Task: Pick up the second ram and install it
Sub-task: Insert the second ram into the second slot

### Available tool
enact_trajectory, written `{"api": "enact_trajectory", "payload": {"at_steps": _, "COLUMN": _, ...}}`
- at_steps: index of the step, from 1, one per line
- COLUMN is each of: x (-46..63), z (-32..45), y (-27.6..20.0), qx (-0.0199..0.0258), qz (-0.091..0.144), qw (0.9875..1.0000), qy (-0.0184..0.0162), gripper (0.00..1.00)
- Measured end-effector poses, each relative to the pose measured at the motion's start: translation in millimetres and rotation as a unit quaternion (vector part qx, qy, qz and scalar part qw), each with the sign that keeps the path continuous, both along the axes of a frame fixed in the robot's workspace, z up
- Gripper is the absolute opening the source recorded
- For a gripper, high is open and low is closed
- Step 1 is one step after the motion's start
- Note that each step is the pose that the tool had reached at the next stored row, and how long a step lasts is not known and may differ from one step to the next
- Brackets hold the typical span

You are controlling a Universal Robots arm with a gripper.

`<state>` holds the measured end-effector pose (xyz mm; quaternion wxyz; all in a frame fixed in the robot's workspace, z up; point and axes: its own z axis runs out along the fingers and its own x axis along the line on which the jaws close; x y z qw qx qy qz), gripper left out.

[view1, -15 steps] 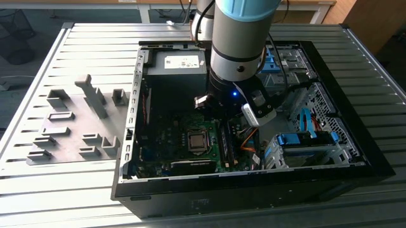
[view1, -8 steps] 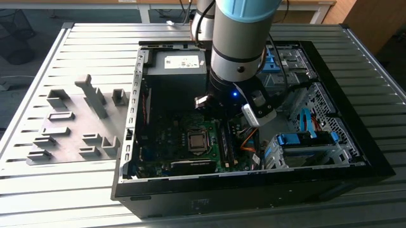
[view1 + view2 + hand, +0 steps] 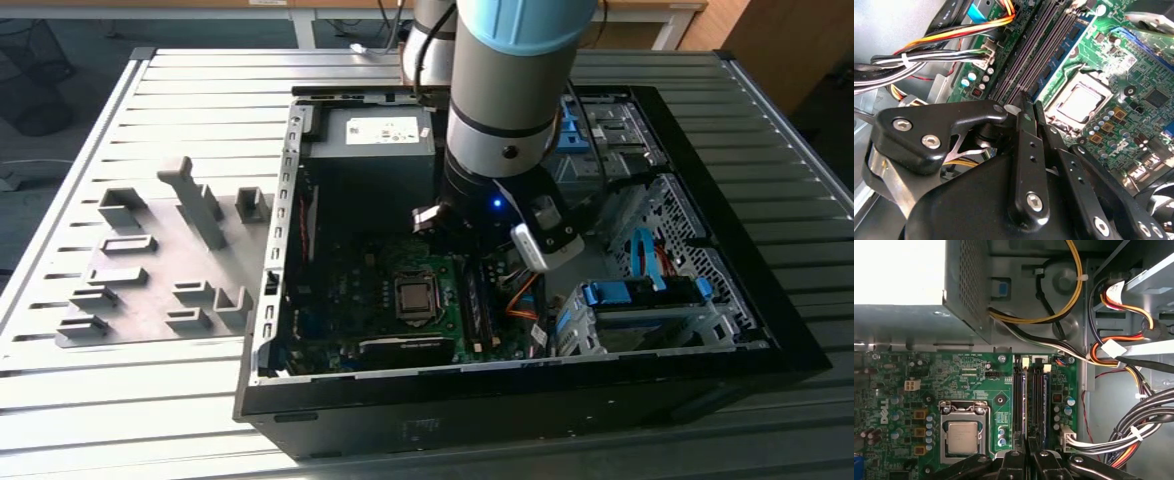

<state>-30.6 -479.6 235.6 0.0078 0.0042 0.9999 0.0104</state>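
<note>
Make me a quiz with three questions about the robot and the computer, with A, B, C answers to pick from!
1. Where is the gripper?
A. Over the grey blocks beside the computer
B. Inside the computer case, over the motherboard
C. Off the table, near the floor

2. What colour is the motherboard?
A. Red
B. White
C. Green

3. What state is the computer case in?
A. Open, so its insides show
B. Shut with a cover on
C. Standing upright on its feet

Answers:
1. B, because the exterior view shows the arm reaching down into the case, and both wrist views show the board just beyond the gripper.
2. C, because the board is green in both wrist views.
3. A, because the case lies flat with its side off, so the board and cables are in plain sight.
</note>
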Motion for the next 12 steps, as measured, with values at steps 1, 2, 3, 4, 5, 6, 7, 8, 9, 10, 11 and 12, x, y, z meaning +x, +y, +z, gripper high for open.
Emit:
{"api": "enact_trajectory", "payload": {"at_steps": 1, "x": 0.0, "z": -1.1, "y": -0.1, "qx": 0.0001, "qz": 0.0, "qw": 1.0, "qy": 0.0, "gripper": 0.14}}
{"api": "enact_trajectory", "payload": {"at_steps": 2, "x": 0.1, "z": -2.2, "y": -0.2, "qx": 0.0001, "qz": -0.001, "qw": 1.0, "qy": -0.0001, "gripper": 0.14}}
{"api": "enact_trajectory", "payload": {"at_steps": 3, "x": 0.2, "z": -3.1, "y": -0.4, "qx": 0.0001, "qz": -0.001, "qw": 1.0, "qy": 0.0, "gripper": 0.14}}
{"api": "enact_trajectory", "payload": {"at_steps": 4, "x": 1.0, "z": -3.9, "y": -0.9, "qx": 0.0, "qz": -0.002, "qw": 1.0, "qy": 0.0, "gripper": 0.14}}
{"api": "enact_trajectory", "payload": {"at_steps": 5, "x": 1.0, "z": -4.6, "y": -1.2, "qx": 0.0001, "qz": -0.002, "qw": 1.0, "qy": 0.0, "gripper": 0.14}}
{"api": "enact_trajectory", "payload": {"at_steps": 6, "x": 1.0, "z": -4.8, "y": -1.2, "qx": 0.0001, "qz": -0.003, "qw": 1.0, "qy": 0.0, "gripper": 0.14}}
{"api": "enact_trajectory", "payload": {"at_steps": 7, "x": 1.0, "z": -4.8, "y": -1.2, "qx": 0.0, "qz": -0.003, "qw": 1.0, "qy": 0.0, "gripper": 0.14}}
{"api": "enact_trajectory", "payload": {"at_steps": 8, "x": 1.0, "z": -4.8, "y": -1.2, "qx": 0.0, "qz": -0.003, "qw": 1.0, "qy": 0.0, "gripper": 0.14}}
{"api": "enact_trajectory", "payload": {"at_steps": 9, "x": 1.0, "z": -4.9, "y": -1.2, "qx": 0.0, "qz": -0.003, "qw": 1.0, "qy": 0.0, "gripper": 0.14}}
{"api": "enact_trajectory", "payload": {"at_steps": 10, "x": 1.0, "z": -5.7, "y": -1.1, "qx": 0.0003, "qz": -0.003, "qw": 1.0, "qy": -0.0001, "gripper": 0.14}}
{"api": "enact_trajectory", "payload": {"at_steps": 11, "x": 1.0, "z": -6.6, "y": -1.1, "qx": 0.0002, "qz": -0.003, "qw": 1.0, "qy": -0.0001, "gripper": 0.14}}
{"api": "enact_trajectory", "payload": {"at_steps": 12, "x": 1.0, "z": -8.0, "y": -1.2, "qx": 0.0002, "qz": -0.003, "qw": 1.0, "qy": -0.0001, "gripper": 0.14}}
